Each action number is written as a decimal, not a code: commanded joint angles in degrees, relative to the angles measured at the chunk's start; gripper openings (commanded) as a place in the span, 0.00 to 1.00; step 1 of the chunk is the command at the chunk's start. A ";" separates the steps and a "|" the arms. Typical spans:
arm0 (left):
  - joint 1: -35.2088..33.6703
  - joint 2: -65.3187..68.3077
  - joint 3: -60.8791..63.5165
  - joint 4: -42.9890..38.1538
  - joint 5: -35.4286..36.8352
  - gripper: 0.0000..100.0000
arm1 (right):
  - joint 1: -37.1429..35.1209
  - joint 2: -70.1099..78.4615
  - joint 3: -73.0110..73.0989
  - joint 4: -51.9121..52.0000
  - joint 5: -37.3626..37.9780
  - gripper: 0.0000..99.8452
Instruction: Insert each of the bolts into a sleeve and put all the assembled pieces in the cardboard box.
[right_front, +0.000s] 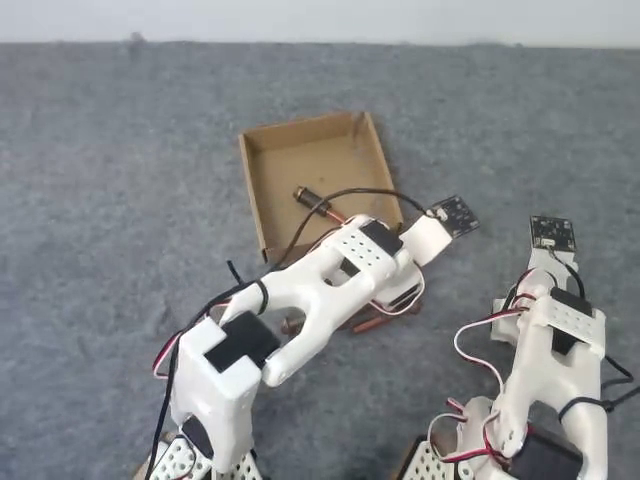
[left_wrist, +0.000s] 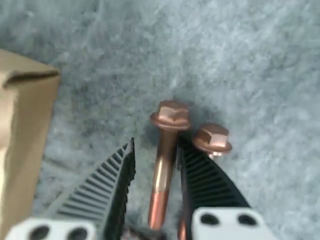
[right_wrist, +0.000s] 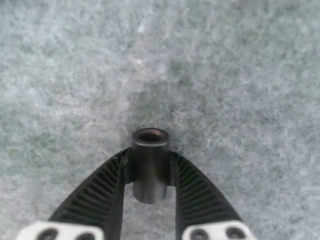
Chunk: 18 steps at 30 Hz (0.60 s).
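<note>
A copper bolt with a hex head lies on the grey carpet between the fingers of my left gripper, which is open. One finger touches the shank and the other stands a little off it. A second copper bolt lies just outside one finger. In the high view the left arm reaches to the front right corner of the cardboard box, with bolts showing under it. My right gripper is shut on a dark sleeve, held upright over the carpet with its bore open.
One bolt with a sleeve on it lies inside the box. The box corner stands close beside the left gripper. The right arm is at the table's right, apart from the left arm. Grey carpet covers the table.
</note>
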 joint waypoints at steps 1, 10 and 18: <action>0.44 -0.70 -3.65 0.70 0.79 0.13 | -0.66 -2.15 -0.26 -0.66 1.41 0.01; 1.05 0.00 -4.88 -0.18 3.60 0.13 | -0.92 -2.24 -0.26 -0.57 1.41 0.01; 1.32 0.00 -5.05 -0.35 3.60 0.04 | -0.92 -2.24 -0.26 -0.57 1.41 0.01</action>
